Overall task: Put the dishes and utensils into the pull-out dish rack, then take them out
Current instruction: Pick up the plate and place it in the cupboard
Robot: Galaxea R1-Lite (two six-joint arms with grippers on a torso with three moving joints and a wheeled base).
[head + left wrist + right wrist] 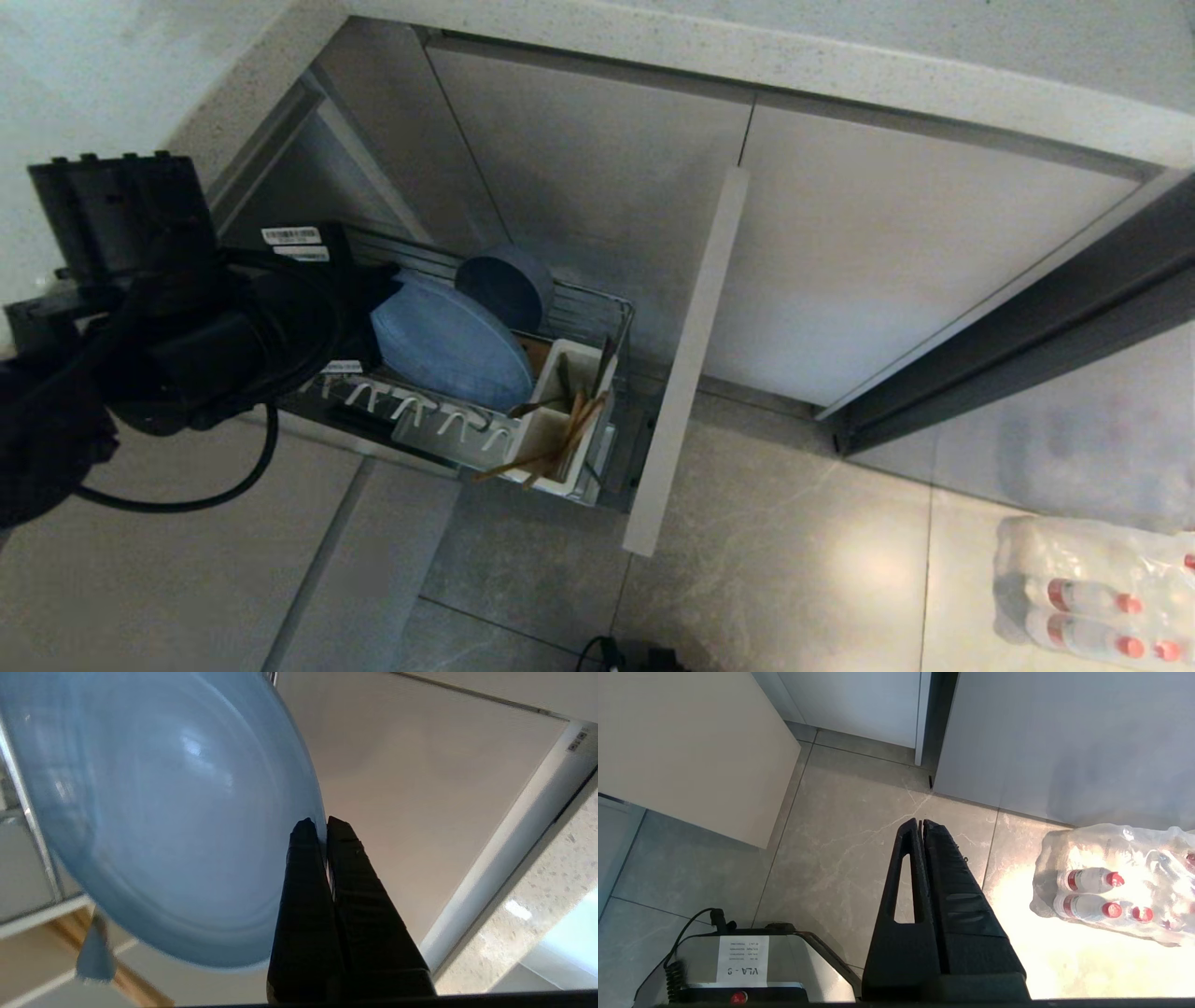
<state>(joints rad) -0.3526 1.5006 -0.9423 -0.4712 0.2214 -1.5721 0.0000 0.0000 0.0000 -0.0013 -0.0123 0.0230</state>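
On my left, the left gripper has its fingers pinched tight on the rim of the blue plate, one finger on each face. In the head view my left arm reaches in over the near end of the pull-out rack, and the plate stands on edge in the rack, tilted. Just behind it the small blue bowl lies on its side against the rack's back wire. Further right, the chopsticks lean out of the white caddy at the rack's front end; I can't make out the fork. The beige front panel stands beyond that. On my right, the right gripper hangs over the floor tiles, fingers pressed together on nothing, near a pack of bottles.
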